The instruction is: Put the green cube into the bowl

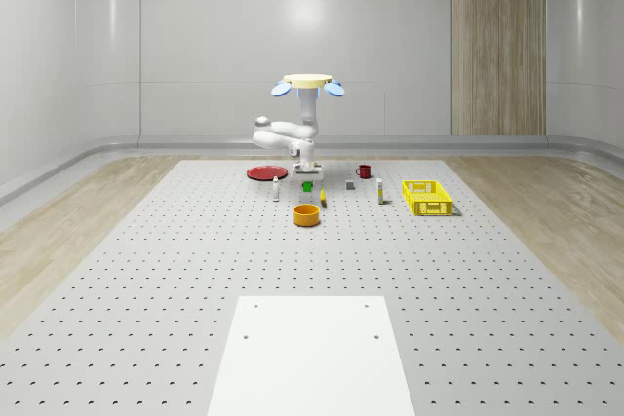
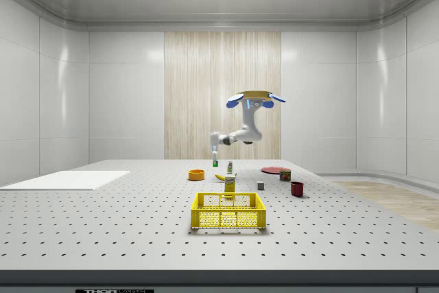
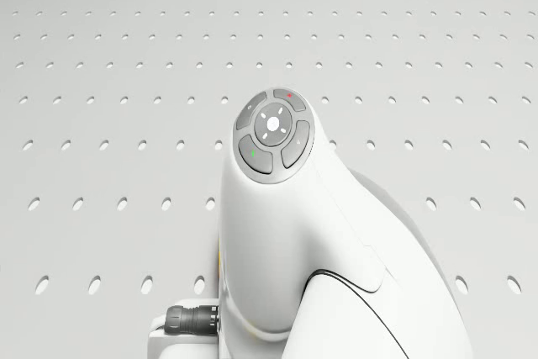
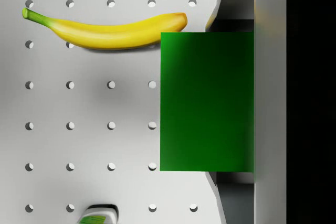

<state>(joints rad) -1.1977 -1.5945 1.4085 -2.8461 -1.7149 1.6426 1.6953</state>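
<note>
the green cube [image 4: 207, 101] is held off the table, clamped in the gripper [image 1: 307, 180], with one finger [image 4: 270, 98] seen pressed flat against its side in the wrist view. in the whole-scene view the cube [image 1: 307, 185] hangs just under the wrist, above the perforated table [image 1: 146, 270] and a little behind the orange bowl [image 1: 307, 215]. a banana [image 4: 105, 29] lies on the table below the cube, and the top of a small bottle [image 4: 97, 215] is seen near it.

the step in hand is judged to be the carry: the cube is lifted and is not yet over the bowl. the next move calls for the cube to be brought over the bowl's opening, lowered close to it, and only then released, so that it is not bounced out or dropped on the rim.

the drone [image 1: 308, 82] hovers above the table, near the red plate [image 1: 265, 172], well above the objects. the arm [image 2: 240, 135] is folded from the drone's underside, bent at the elbow and reaching down, with the wrist pointed at the table. farther off, a red mug [image 1: 364, 170] and a yellow basket [image 1: 428, 197] stand on the table.
</note>
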